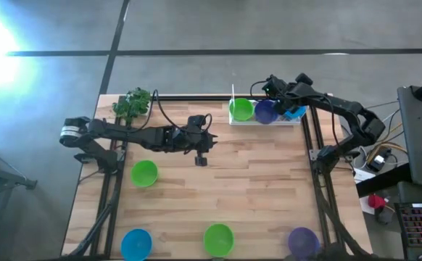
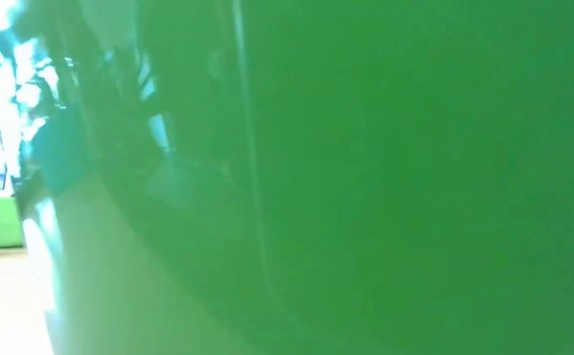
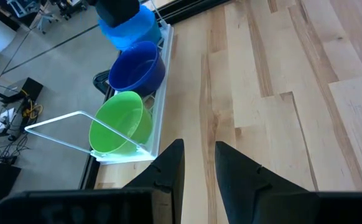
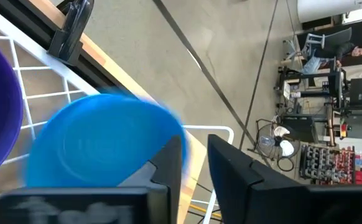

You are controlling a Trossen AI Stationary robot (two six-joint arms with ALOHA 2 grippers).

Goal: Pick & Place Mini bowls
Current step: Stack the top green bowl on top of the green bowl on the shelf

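Blue bowl [image 4: 100,146] beside right gripper [image 4: 194,163]

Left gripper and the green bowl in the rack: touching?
Apart. In the high view the left gripper hangs over bare table, well short of the green bowl in the white rack; the left wrist view shows wood between them.

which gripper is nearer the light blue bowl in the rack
Right. The right gripper is directly over the light blue bowl in the rack; the left gripper hangs mid-table, well away.
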